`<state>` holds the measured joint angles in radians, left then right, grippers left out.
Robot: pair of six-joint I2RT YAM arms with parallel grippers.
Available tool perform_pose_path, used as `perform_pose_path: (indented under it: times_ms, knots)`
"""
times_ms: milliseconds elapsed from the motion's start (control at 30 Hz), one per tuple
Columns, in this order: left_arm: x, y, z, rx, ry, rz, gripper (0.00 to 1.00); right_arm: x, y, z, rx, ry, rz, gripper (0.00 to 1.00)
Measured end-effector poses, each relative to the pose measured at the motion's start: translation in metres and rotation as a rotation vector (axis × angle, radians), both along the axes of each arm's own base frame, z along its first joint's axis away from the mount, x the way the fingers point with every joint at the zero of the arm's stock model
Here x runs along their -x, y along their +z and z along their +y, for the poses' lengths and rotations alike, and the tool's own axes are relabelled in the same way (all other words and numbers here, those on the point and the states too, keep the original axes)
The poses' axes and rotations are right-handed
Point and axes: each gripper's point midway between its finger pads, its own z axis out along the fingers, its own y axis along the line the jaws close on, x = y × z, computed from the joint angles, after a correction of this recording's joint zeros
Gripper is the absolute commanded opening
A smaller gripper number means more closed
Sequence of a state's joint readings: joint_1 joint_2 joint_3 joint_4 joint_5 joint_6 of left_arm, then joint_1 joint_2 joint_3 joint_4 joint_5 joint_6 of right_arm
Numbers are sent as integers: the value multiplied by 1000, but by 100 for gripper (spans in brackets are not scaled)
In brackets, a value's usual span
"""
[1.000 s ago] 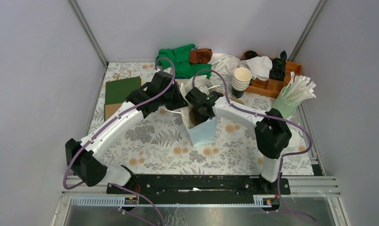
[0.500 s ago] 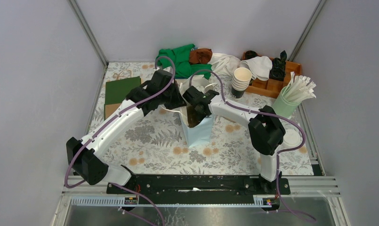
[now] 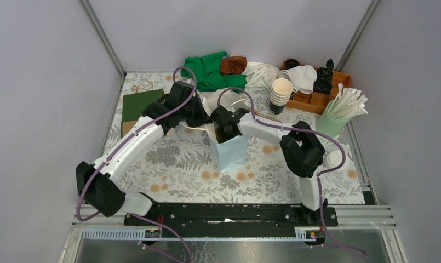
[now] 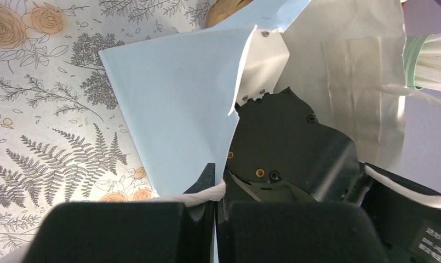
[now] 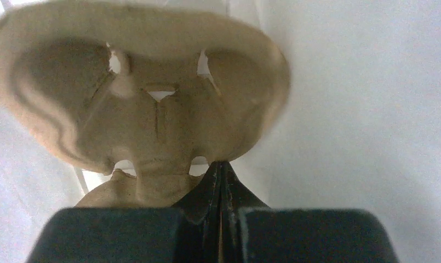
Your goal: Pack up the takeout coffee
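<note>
Top external: takeout coffee (image 3: 334, 159) lies far from right end effector (image 3: 223, 129).

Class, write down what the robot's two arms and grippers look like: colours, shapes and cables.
Both arms match: the left arm and right arm have white tubular links between bulky black joint housings. A purple cable loops along each. The left gripper and right gripper have black, blocky fingers tapering to points.

Plain grey walls (image 3: 43, 82) enclose a tabletop (image 3: 251, 183) that seems covered in floral print, evenly lit.
</note>
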<state>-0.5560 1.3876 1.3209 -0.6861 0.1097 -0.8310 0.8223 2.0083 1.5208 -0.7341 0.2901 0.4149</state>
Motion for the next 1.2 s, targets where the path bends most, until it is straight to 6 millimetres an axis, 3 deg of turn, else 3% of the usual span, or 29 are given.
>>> perform_pose_path:
  times_ms: [500, 933, 1200]
  knots:
    - [-2, -5, 9, -13, 19, 23, 0, 16, -23, 9, -7, 3, 123, 0]
    - [-6, -4, 6, -13, 9, 13, 0, 17, -25, 11, -38, -7, 156, 0]
    - [-11, 1, 4, -22, 2, 14, 0, 12, -14, 9, -32, -5, 128, 0]
